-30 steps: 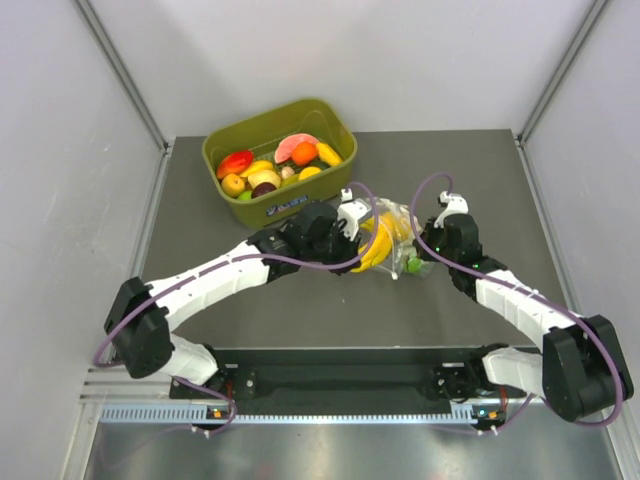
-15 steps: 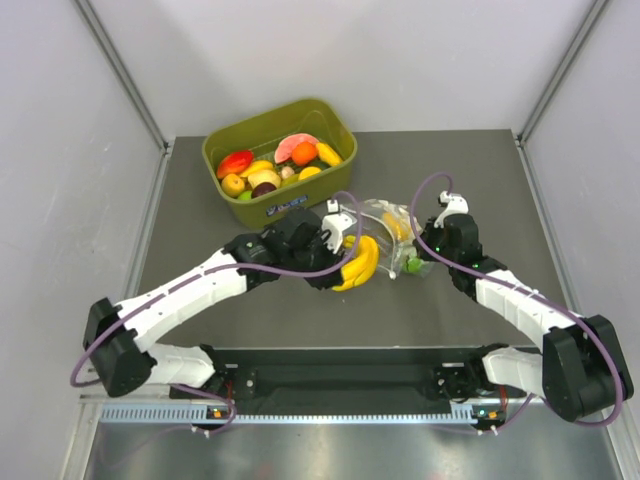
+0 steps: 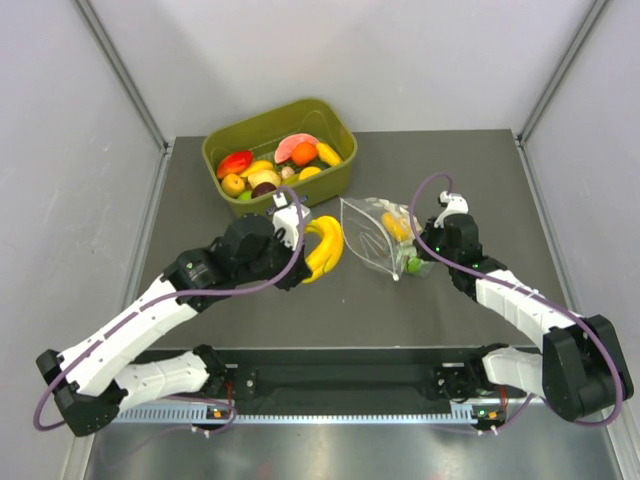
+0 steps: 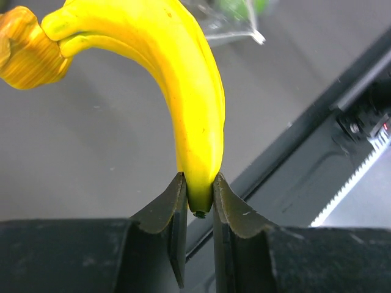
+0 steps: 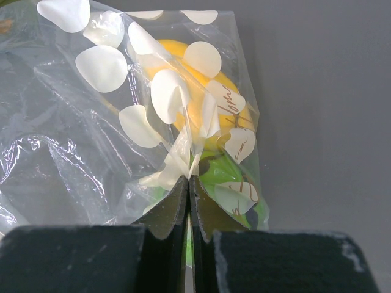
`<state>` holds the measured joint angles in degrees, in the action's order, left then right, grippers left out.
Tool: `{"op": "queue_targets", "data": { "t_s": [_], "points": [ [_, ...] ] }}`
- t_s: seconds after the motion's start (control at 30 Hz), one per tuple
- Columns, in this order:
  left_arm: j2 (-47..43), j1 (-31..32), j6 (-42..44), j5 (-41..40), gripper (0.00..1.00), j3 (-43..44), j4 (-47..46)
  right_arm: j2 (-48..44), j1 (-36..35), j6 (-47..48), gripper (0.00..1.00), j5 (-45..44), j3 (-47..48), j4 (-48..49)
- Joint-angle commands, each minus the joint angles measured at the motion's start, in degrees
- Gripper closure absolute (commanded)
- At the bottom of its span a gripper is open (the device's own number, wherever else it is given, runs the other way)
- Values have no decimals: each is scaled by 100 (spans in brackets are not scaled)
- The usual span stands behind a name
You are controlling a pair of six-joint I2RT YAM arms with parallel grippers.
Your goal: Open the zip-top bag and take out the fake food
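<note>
Here, left arm (image 3: 160,300) outstretched, pinching banana bunch (image 3: 325,248)

The banana bunch (image 3: 325,247) is glowing bright yellow; the clear zip-top bag (image 3: 370,240) is showing white oval dots; the tub (image 3: 335,180) is looking olive-green.

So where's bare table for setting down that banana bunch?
Bare table lies left of the olive-green tub, on the near side of the zip-top bag, and at the far right corner. Crowded: inside the tub and around the bag, which the right fingers pinch.
</note>
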<state>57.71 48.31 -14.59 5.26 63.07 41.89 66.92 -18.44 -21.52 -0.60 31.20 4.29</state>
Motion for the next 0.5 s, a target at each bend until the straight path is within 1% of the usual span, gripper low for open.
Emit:
{"op": "queue_targets", "data": {
  "t_s": [0.0, 0.07, 0.17, 0.23, 0.3, 0.33, 0.37, 0.4, 0.47],
  "points": [
    [-400, -120, -263, -744, 100, 109, -267, 120, 86, 130, 100, -28, -53, -640],
    [-515, -182, -369, -1026, 100, 5, -470, 146, 86, 130, 100, -28, -70, -614],
    [-796, -226, -484, -1298, 100, -285, -1181, 129, 86, 113, 100, -19, -97, -596],
    [-727, -348, -387, -1457, 100, -217, -1498, 146, 86, 139, 100, 7, -88, -596],
    [-429, -515, -264, -1598, 100, -76, -1587, 164, 77, 148, 100, 16, -88, -588],
    [-332, -768, -238, -1528, 100, 3, -1787, 173, 94, 139, 100, 25, -88, -570],
    [-148, -936, -185, -1214, 100, 12, -2024, 164, 86, 148, 100, 25, -97, -561],
    [-33, -1356, -193, -994, 100, 21, -2218, 164, 86, 131, 100, 25, -114, -561],
    [343, -1788, -246, -668, 100, 100, -2770, 146, 86, 130, 100, 34, -123, -544]
  ]
}}
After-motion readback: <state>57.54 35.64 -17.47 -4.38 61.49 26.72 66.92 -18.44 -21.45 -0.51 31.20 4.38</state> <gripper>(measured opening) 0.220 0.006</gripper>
